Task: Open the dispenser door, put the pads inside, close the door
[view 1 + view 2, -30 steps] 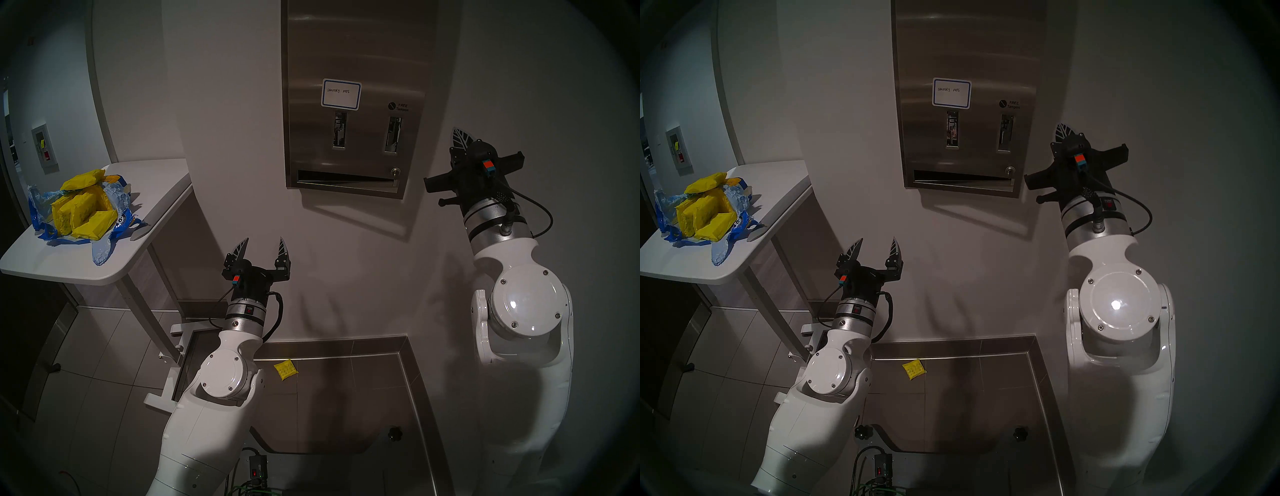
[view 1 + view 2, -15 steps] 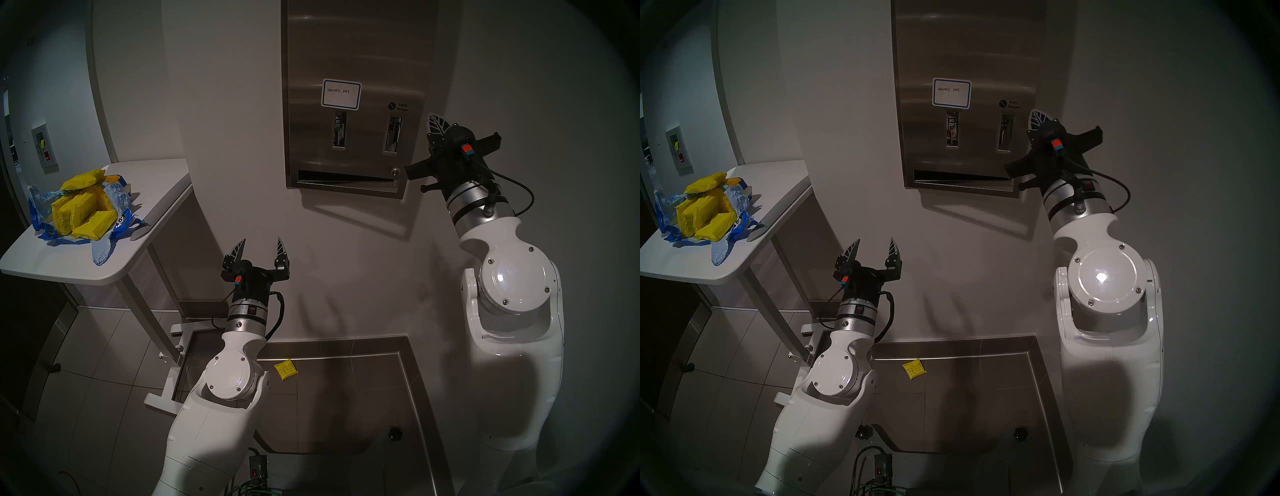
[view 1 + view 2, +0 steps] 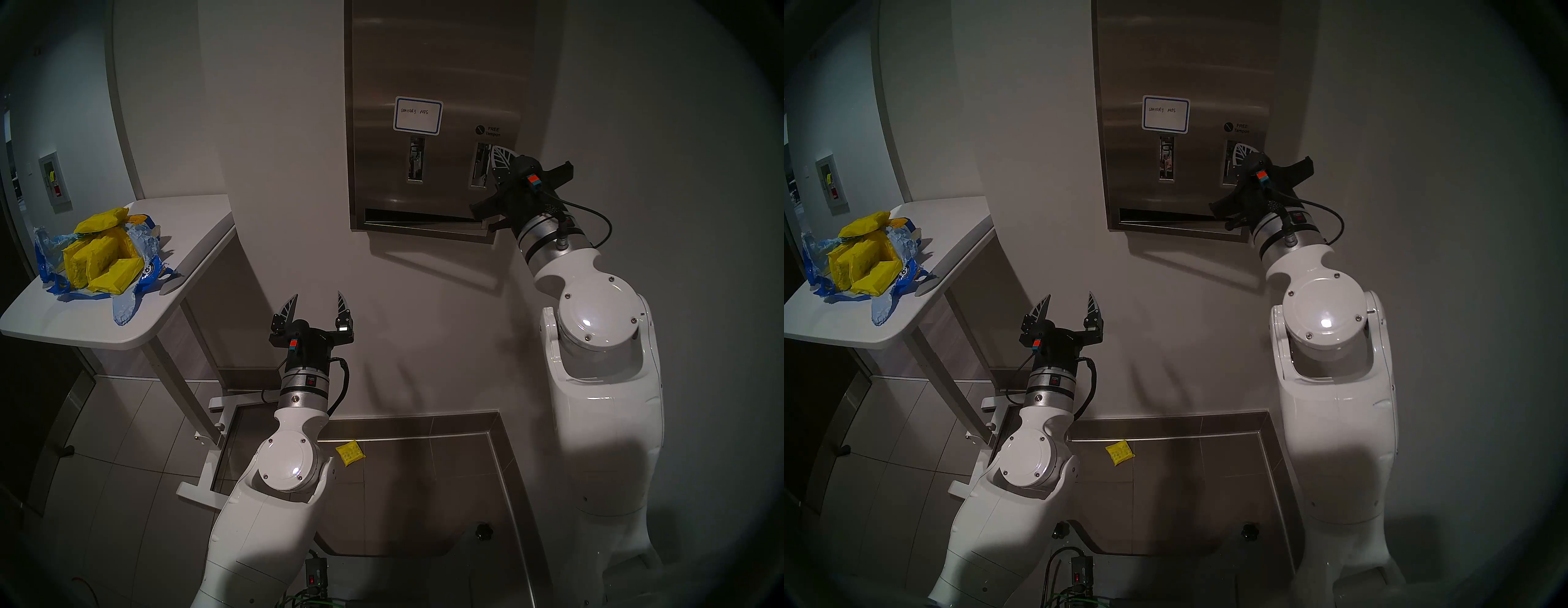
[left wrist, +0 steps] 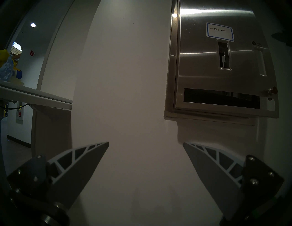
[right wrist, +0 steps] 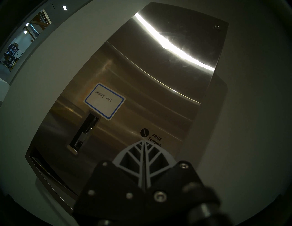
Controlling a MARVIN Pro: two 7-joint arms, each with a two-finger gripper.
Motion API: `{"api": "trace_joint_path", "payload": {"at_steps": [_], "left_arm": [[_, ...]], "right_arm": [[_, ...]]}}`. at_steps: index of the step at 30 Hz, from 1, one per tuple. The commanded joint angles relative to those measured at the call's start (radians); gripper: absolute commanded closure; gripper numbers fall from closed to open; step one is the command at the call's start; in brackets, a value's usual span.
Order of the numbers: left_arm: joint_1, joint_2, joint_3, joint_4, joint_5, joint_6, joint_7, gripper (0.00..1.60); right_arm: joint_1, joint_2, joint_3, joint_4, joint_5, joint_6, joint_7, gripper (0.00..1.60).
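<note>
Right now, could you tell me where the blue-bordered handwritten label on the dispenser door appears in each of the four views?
Head stereo left: the label sits upper centre, above the left lever slot.
Head stereo right: label upper centre, slightly further left.
Left wrist: label upper right.
Right wrist: label left of centre, tilted.
Shared landmark: that lever slot directly under the label.

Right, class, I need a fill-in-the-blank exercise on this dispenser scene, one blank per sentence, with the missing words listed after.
1. The handwritten label on the dispenser door has a ____ border.
2. The fingers of the right gripper are pressed ____.
3. The yellow pads lie in a torn blue bag on the white ____.
4. One stray yellow pad lies on the ____.

Missing words: blue; together; table; floor
</note>
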Motion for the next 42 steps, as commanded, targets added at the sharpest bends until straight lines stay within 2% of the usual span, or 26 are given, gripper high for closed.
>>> {"api": "trace_joint_path", "payload": {"at_steps": [1,18,42], "left_arm": [[-0.02,-0.006,-0.001,-0.028,0.018,-0.006,0.013,0.0],[-0.022,-0.011,0.011,-0.027,0.049,-0.001,0.062,0.0],[-0.025,-0.016,0.028,-0.03,0.102,0.007,0.133,0.0]], "right_arm": [[0.107,-0.012,0.001,0.029,-0.01,-0.013,-0.008,1.6],[0.238,-0.041,-0.009,0.17,-0.035,-0.016,-0.012,1.6],[0.398,-0.065,0.016,0.355,-0.071,-0.032,-0.015,1.6]]}}
